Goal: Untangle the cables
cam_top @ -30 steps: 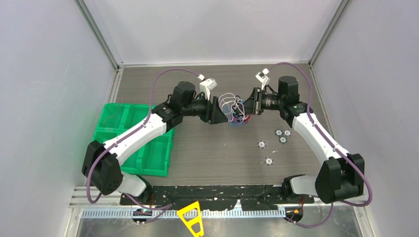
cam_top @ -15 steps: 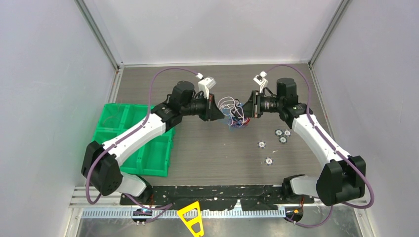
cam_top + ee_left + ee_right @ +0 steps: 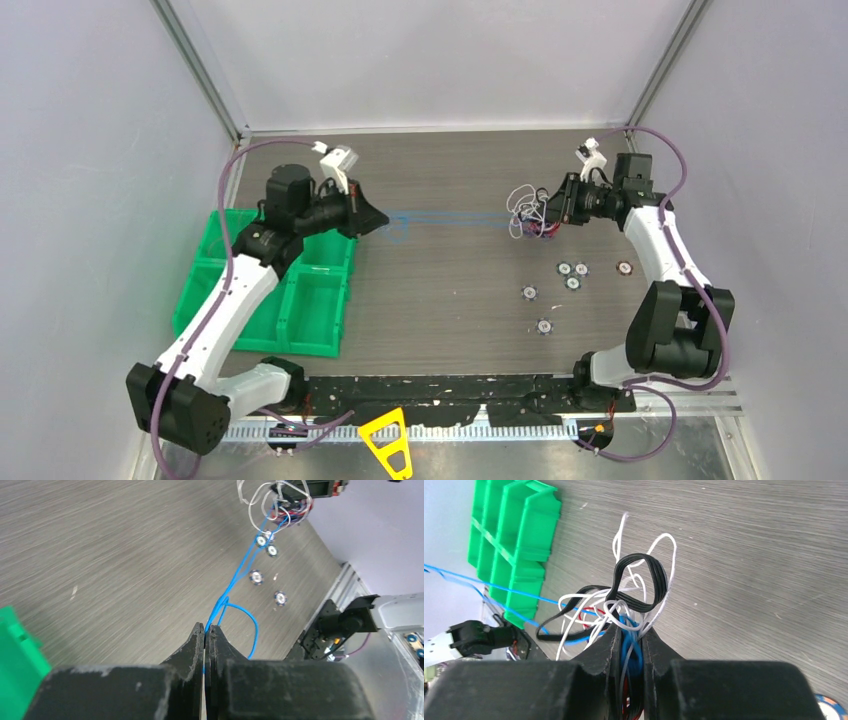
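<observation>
The left jaws are pinched shut on a blue cable (image 3: 239, 575), above the far corner of the green bin (image 3: 300, 318). The strand runs taut across the desk (image 3: 450, 300) to the tangled cables (image 3: 527, 208), clamped in the right jaws near the right wall and seemingly off the surface. Open desk stretches between the bin and small discs (image 3: 572, 270).

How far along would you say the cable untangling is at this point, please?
Early. Done: a length of the blue cable is drawn out taut from the bundle. In hand: the left gripper is shut on that cable while the right gripper clamps the bundle. Left: the blue cable's far end runs into the bundle, where white, black and red wires are knotted together.
</observation>
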You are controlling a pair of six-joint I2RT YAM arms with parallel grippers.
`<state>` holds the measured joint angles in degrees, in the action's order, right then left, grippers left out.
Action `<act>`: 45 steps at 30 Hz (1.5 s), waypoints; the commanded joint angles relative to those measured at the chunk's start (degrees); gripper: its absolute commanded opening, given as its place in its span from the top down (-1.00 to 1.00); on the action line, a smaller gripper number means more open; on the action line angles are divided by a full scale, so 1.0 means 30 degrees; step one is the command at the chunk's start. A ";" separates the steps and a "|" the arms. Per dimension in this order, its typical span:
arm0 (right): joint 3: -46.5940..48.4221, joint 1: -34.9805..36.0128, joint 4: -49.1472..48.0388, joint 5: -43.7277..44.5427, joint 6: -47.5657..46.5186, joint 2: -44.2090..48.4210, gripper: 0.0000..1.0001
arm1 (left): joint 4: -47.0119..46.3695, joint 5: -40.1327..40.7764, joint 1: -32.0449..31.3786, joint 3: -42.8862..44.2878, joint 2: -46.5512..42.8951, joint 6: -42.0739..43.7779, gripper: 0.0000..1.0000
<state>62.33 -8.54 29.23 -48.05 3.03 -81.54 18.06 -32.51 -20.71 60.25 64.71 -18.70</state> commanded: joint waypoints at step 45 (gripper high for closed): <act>0.2951 -0.3118 0.3574 0.2837 -0.5560 -0.3575 0.83 | 0.5929 0.0587 1.7179 0.7062 -0.0705 0.9641 1.00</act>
<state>69.12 -17.87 39.18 -36.14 -13.37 -95.24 39.09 -33.61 29.36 81.19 61.65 9.45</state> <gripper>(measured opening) 0.198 0.010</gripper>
